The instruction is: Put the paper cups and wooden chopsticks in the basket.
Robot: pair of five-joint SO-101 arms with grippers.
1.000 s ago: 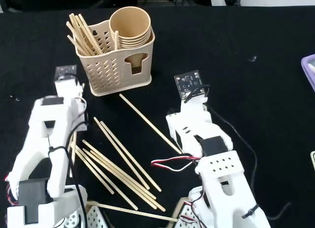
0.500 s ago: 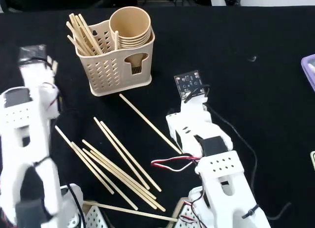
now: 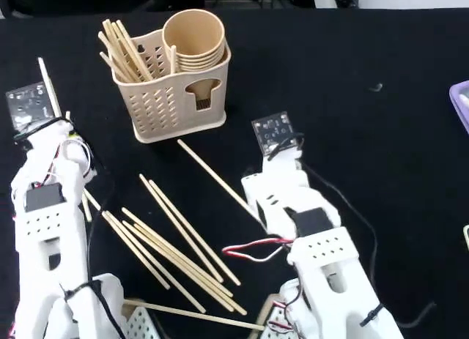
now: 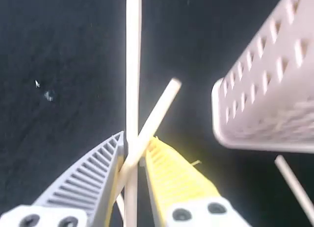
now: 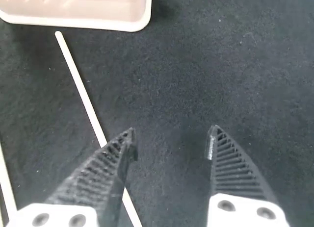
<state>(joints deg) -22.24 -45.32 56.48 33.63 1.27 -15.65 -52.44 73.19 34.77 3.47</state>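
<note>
From above, the basket (image 3: 176, 97) stands far and left of middle on the black bench (image 3: 366, 178). Its right compartment holds a nested stack of cups (image 3: 194, 35). Its left compartment holds a sheaf of binned chopsticks (image 3: 121, 50) that lean left, their ends above the rim. Nearer than the basket, loose chopsticks (image 3: 179, 255) lie fanned on the bench between the two arms, slanting from far left to near right. A lone chopstick (image 3: 216, 178) runs from just in front of the basket toward the right arm (image 3: 311, 229). The left arm (image 3: 44, 214) is left of the basket, and one stick of the held pair (image 3: 48, 83) pokes out beyond its wrist, off the bench. At the left wrist, the left end effector (image 4: 135, 138) has its grey and yellow fingers pinched on the held pair where the two sticks cross. One stick runs straight out past the tips and the other tilts toward the basket. The basket's slotted wall is near the tips, but the sticks do not touch it. At the right wrist, the right end effector (image 5: 171, 134) is spread wide with nothing between its fingers. It hangs low over the bench, just nearer than the basket's base. The lone chopstick lies flat and passes under one finger. Its far end stops just short of the basket. That finger does not touch the stick.
</note>
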